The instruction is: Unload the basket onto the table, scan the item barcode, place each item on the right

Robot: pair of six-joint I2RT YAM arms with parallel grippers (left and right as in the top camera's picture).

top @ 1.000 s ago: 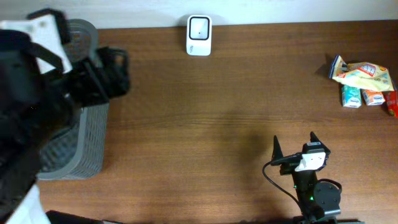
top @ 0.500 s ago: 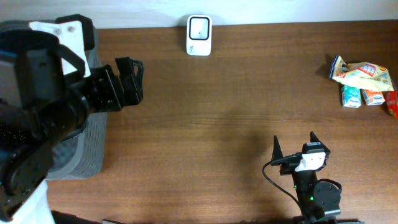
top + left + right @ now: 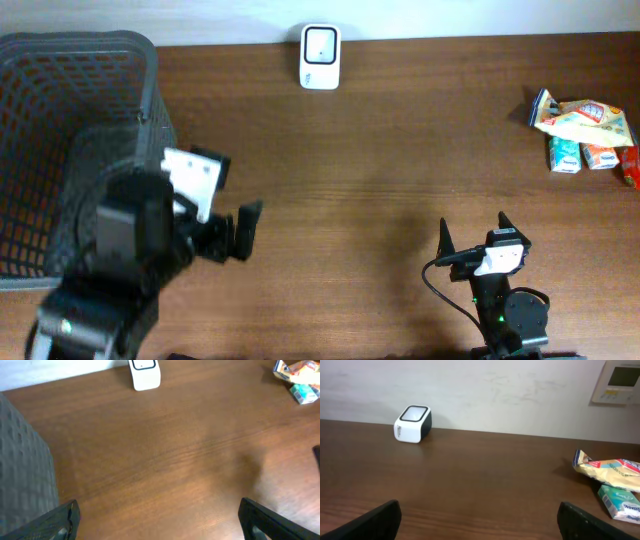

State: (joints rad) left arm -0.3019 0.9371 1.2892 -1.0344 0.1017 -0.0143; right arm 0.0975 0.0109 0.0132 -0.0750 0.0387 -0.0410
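Logged a brown wooden worktop (image 3: 380, 150) across the whole overhead view, backed by a pale wall. Noted a grey mesh basket (image 3: 150, 90) at the back-left corner. Found the left gripper (image 3: 232, 235) just right of the basket's front corner, spread wide with nothing held. Found the right gripper (image 3: 474, 225) near the front edge, right of centre, likewise wide and empty, pointing toward the back wall. Located a white scanner (image 3: 320, 57) at the back edge, centre, well apart from both grippers. Located the items at the right edge: a yellow snack packet (image 3: 585, 118) touching a green carton (image 3: 564, 155) and an orange carton (image 3: 600, 157), behind and to the right of the right gripper, and across the worktop from the left gripper.

Compared against one second earlier: saw the left arm relocated from above the basket toward the front, leaving the basket mostly uncovered; found right gripper, scanner and items unchanged.

Registered bare worktop between both grippers, the scanner and the items.
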